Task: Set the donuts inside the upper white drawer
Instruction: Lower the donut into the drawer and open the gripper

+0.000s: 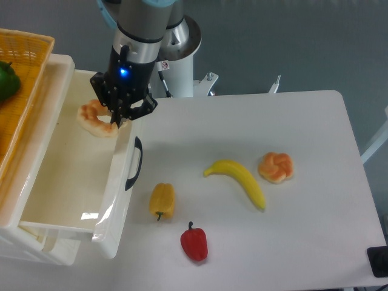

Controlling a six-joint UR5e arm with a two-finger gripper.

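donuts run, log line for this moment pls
gripper: holds ring donut over open drawer | bun donut: on table, beside banana | placed: none

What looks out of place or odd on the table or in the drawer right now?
Nothing looks spilled or damaged. The ring donut is at the end effector over the open upper white drawer, while the knotted donut sits on the table beside the banana, not yet put away.

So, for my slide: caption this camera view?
Gripper holds ring donut over open white drawer; knotted bun waits on table.
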